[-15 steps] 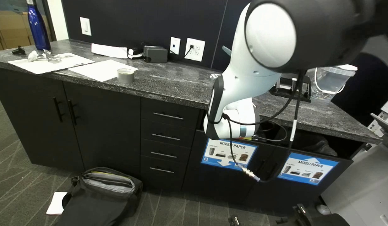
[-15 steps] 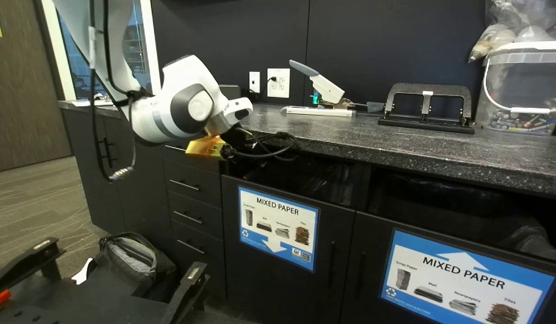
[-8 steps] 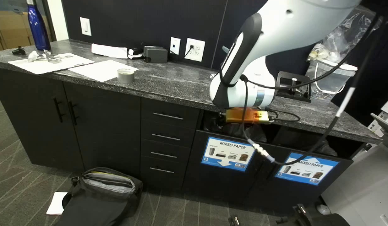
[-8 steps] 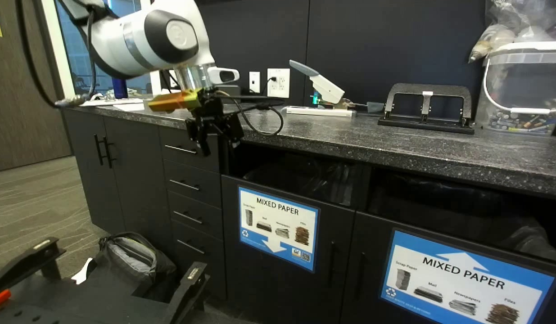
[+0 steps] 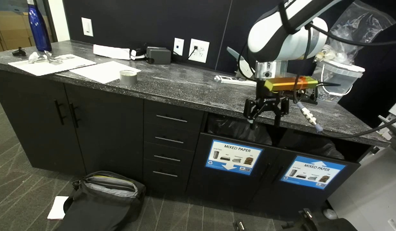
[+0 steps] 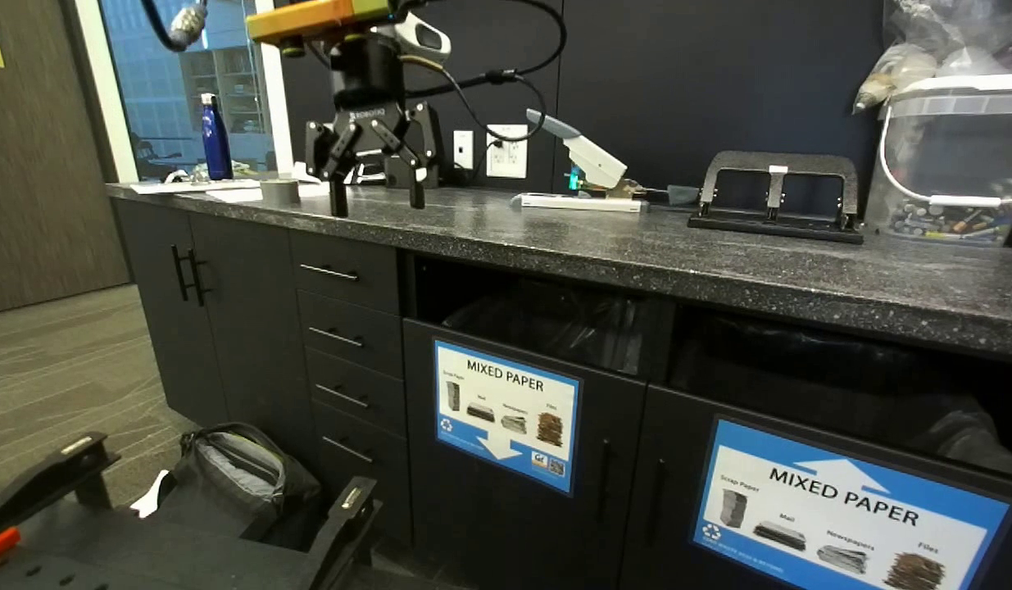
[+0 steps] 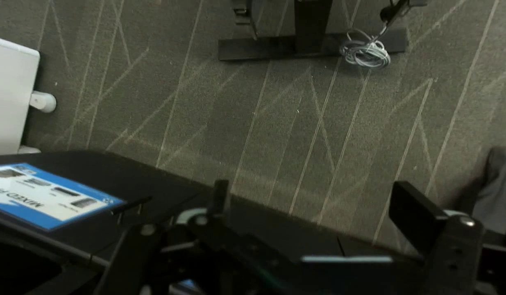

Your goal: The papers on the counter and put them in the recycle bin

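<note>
1. Now that the gripper [image 5: 264, 123] has risen from the mouth of the recycle bin [image 5: 231, 130], that mouth lies below it, largely uncovered; a second ago the arm [image 5: 265, 32] crowded it.
2. The fingers [image 7: 412, 215] stand spread with nothing between them, so the tool is released. A drop may well be finished, though what lies inside the bin cannot be told.
3. Well apart from the gripper, far along the counter [image 5: 185, 86] and past the grey roll [image 5: 128, 78], the crumpled papers [image 5: 33, 57] sit unmoved on a flat white sheet [image 5: 40, 70]. The task therefore looks unfinished, and another trip out to them is probably called for.
4. Above the gripper the arm bends over, leaving the fingers pointing straight down by the counter's front edge. Whether they hang over it or just in front, I cannot tell; the wrist view shows floor [image 7: 293, 135] beyond them.
</note>
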